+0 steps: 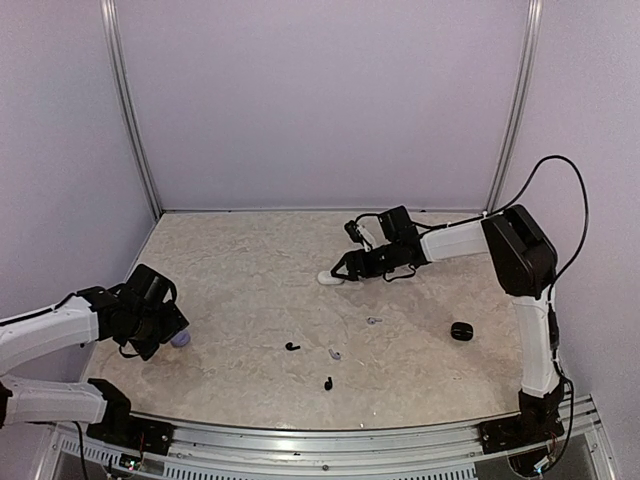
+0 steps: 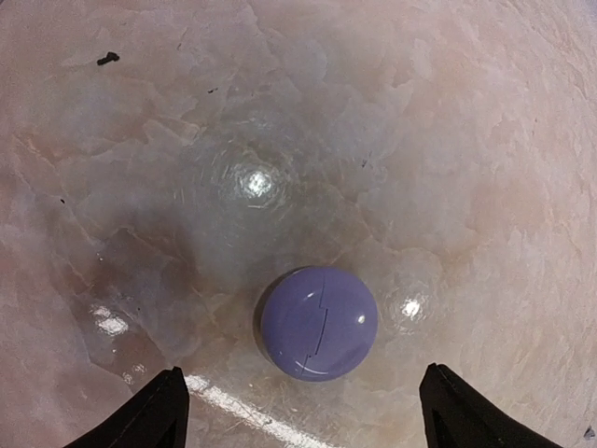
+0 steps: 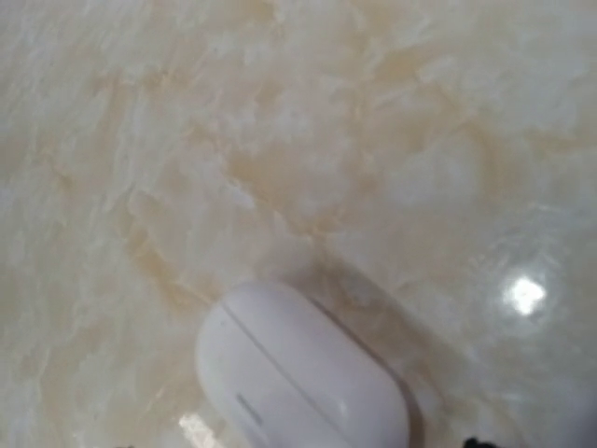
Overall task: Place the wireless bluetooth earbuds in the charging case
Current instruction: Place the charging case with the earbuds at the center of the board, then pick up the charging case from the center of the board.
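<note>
I see my left hand spread astride the smooth closed lavender case, which may squirt free; right hand open, holding nothing

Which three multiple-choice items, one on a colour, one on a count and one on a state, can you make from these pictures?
1. What colour is the case under the left end effector? A white B purple C black
2. How many black earbuds lie on the table? A one B two C five
3. That case is: A closed B open C in two parts
Key: 1 B, the left wrist view shows it purple; 2 B, the top view shows two; 3 A, its seam is shut.
</note>
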Action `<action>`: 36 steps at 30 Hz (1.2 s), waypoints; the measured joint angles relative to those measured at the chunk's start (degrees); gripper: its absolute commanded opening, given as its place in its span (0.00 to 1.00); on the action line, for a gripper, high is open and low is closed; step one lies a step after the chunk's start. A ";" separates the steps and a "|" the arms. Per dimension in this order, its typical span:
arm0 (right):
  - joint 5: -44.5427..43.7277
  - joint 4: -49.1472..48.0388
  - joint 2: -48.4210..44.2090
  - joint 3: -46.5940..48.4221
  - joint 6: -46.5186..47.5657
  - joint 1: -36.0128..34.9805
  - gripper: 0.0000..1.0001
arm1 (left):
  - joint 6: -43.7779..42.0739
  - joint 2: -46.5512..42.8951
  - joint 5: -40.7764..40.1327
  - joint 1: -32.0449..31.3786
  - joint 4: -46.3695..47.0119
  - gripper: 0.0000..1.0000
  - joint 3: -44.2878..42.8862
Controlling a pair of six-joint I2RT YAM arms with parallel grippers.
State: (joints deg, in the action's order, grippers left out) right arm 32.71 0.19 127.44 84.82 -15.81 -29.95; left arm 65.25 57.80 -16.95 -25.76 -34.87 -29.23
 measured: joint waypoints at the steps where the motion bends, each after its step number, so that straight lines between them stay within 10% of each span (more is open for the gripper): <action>1: -0.20 0.00 -0.63 -0.39 0.11 0.11 0.76 | -0.50 0.44 0.22 0.52 0.39 0.82 0.11; 36: 0.70 -0.55 -20.48 -8.17 1.64 0.52 0.79 | -11.89 17.70 -0.68 1.42 15.74 0.48 -0.22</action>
State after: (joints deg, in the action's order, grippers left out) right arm 33.41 -0.36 106.96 76.64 -14.17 -29.43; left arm 53.36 75.50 -17.63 -24.34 -19.14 -29.45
